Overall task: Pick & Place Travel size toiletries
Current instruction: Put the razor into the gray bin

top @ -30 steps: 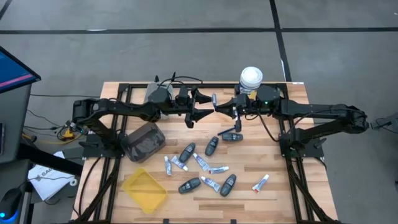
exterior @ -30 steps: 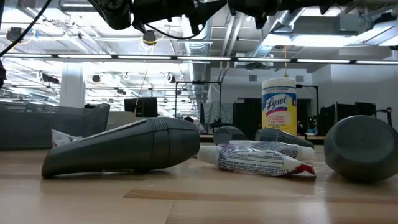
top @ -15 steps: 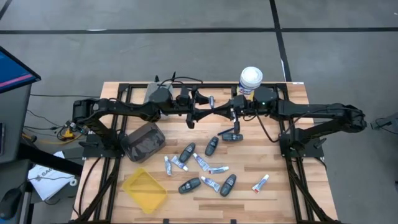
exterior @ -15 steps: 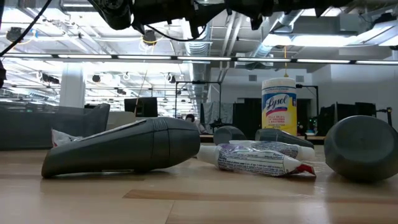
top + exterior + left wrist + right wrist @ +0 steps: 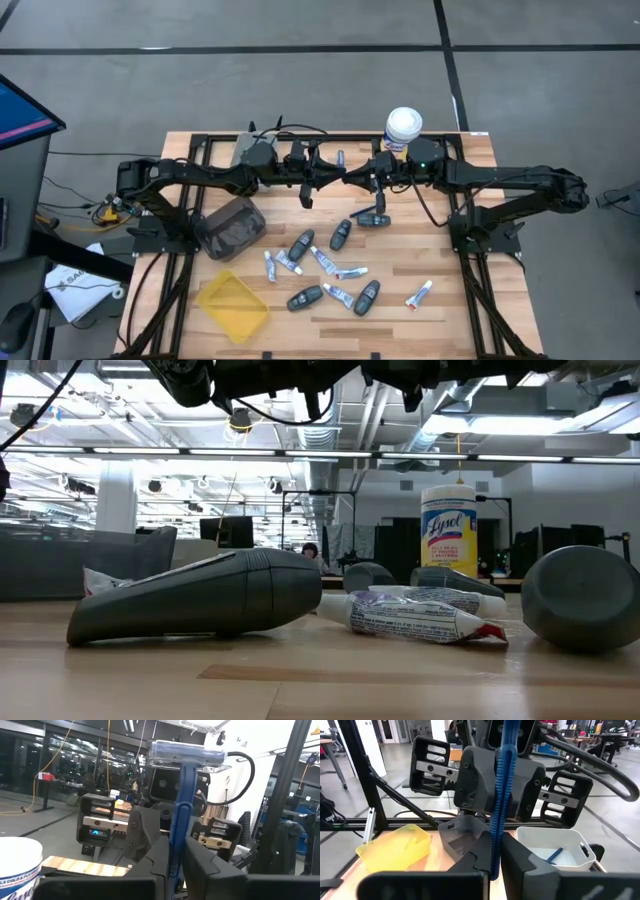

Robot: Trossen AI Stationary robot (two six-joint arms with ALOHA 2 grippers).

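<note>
My left gripper [image 5: 334, 172] and my right gripper [image 5: 352, 175] meet nose to nose above the far middle of the table [image 5: 440, 310], both raised clear of the wood. Between them I hold one slim dark-blue razor [image 5: 181, 815]. Both sets of fingers are pressed together on its handle: the left wrist view shows the left fingers [image 5: 155, 857] clamped on the lower handle with the clear-capped head standing up beyond them, and the right wrist view shows the right fingers [image 5: 516, 855] clamped on the ribbed blue shaft [image 5: 498, 795].

The remaining toiletries lie loose on the wood in front of the grippers, toward the near edge:
- another razor [image 5: 372, 219] lies just beneath the right gripper;
- dark grey oval fobs [image 5: 341, 234] lie scattered in the middle;
- small white tubes [image 5: 327, 262] lie among the fobs, with one tube [image 5: 419, 293] set apart on my right side.

In the low view one fob [image 5: 195, 598] lies on its side, with a crinkled tube [image 5: 425, 615] just beside it.

A yellow tray [image 5: 233, 303] sits near the front on my left, with a grey bin [image 5: 230, 226] behind it. A white-lidded canister [image 5: 403, 126] stands at the far edge, near the right wrist.
</note>
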